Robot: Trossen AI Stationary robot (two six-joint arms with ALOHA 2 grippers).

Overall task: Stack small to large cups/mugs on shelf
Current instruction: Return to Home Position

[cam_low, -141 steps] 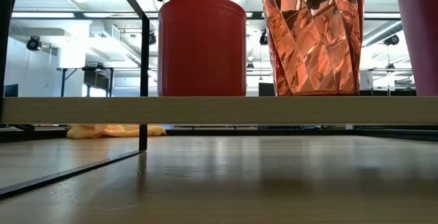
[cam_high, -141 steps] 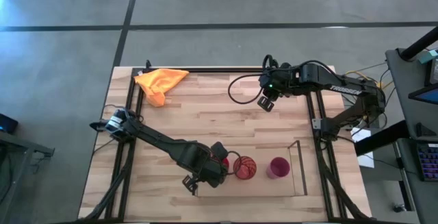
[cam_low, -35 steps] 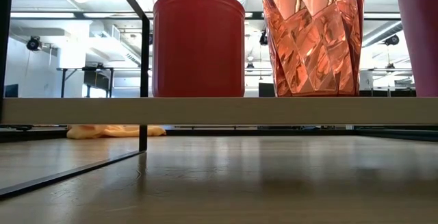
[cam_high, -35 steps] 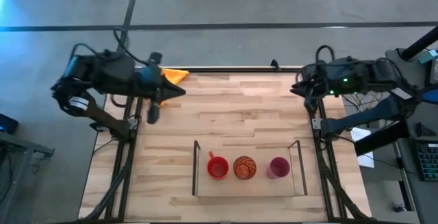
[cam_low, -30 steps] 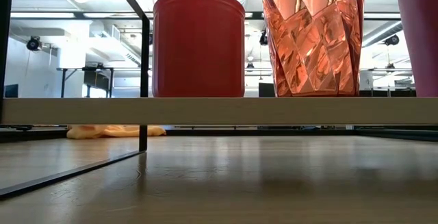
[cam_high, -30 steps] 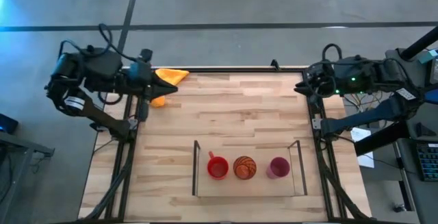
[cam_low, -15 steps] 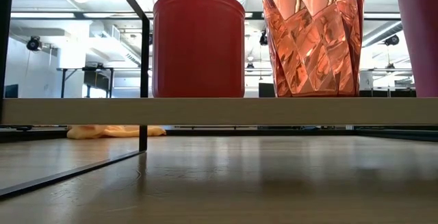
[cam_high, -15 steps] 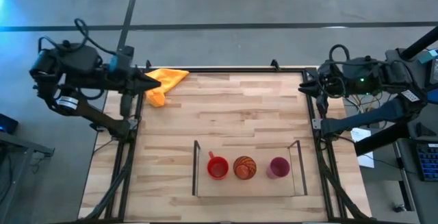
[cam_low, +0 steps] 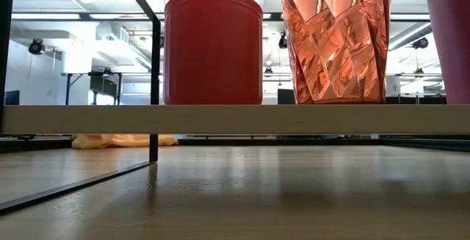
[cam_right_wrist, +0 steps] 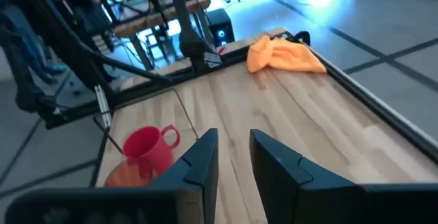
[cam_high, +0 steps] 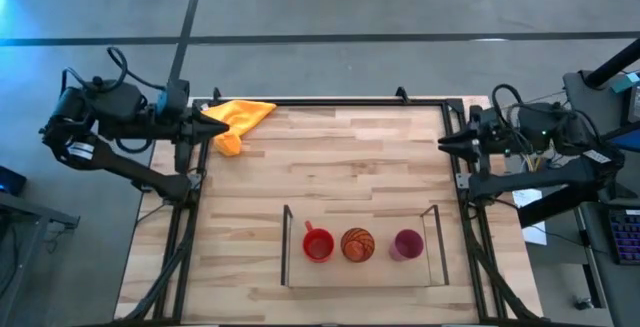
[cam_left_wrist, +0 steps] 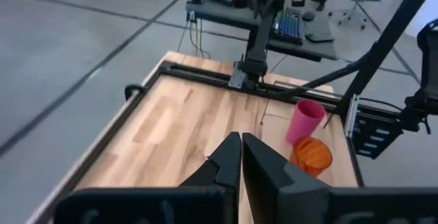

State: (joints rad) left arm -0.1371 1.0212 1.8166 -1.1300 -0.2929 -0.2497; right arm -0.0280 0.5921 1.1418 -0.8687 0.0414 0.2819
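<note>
Three cups stand upright in a row on the shelf [cam_high: 330, 275], a light board with dark end panels: the red mug [cam_high: 318, 245] on the left, the orange cup [cam_high: 358, 244] in the middle, the magenta tumbler [cam_high: 406, 244] on the right. In the low view their bases rest on the shelf board [cam_low: 235, 119]: red mug [cam_low: 213, 45], orange cup [cam_low: 334, 38], tumbler [cam_low: 449, 42]. My left gripper [cam_high: 207, 127], shut, hovers at the table's far left corner. My right gripper [cam_high: 446, 144], open, hovers at the right edge. Both are far from the cups.
A yellow-orange cloth [cam_high: 235, 120] lies crumpled at the table's far left corner, just beside my left gripper [cam_left_wrist: 241, 145]. The wooden tabletop [cam_high: 340, 167] between the arms and the shelf is bare. My right gripper [cam_right_wrist: 233, 142] looks across it toward the red mug [cam_right_wrist: 149, 145].
My left gripper has drawn back toward the table's left edge and now sits over the frame beside the cloth. My right gripper has pulled back slightly toward the right edge. The red mug has shifted slightly to the left and nearer the low camera; the other two cups have stayed where they were on the shelf.
</note>
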